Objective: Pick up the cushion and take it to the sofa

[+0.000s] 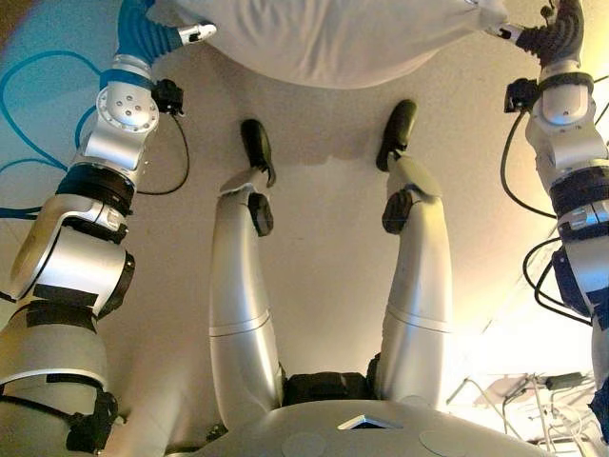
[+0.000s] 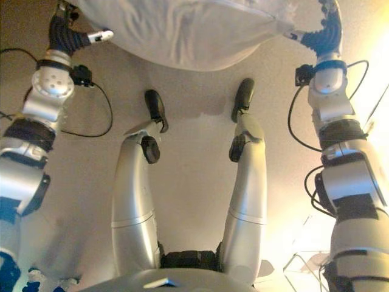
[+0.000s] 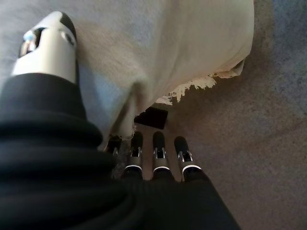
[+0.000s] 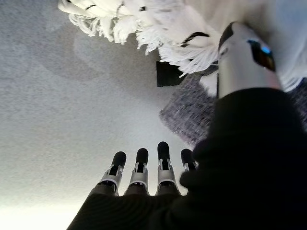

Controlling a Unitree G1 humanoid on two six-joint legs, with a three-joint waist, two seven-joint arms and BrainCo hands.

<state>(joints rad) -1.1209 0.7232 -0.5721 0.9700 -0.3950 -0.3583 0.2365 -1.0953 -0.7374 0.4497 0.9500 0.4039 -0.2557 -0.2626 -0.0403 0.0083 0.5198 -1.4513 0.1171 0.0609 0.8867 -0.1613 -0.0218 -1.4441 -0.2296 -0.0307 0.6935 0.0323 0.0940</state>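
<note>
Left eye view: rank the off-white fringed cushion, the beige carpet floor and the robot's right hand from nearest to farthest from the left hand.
1. The off-white fringed cushion, at the top, touches the left hand at its left end.
2 and 3. The right hand, at the cushion's far right end, and the beige carpet floor, below: too close to call.

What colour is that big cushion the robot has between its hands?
The cushion is off-white or cream, with a pale fringe along its edge; the left wrist view shows it best.
</note>
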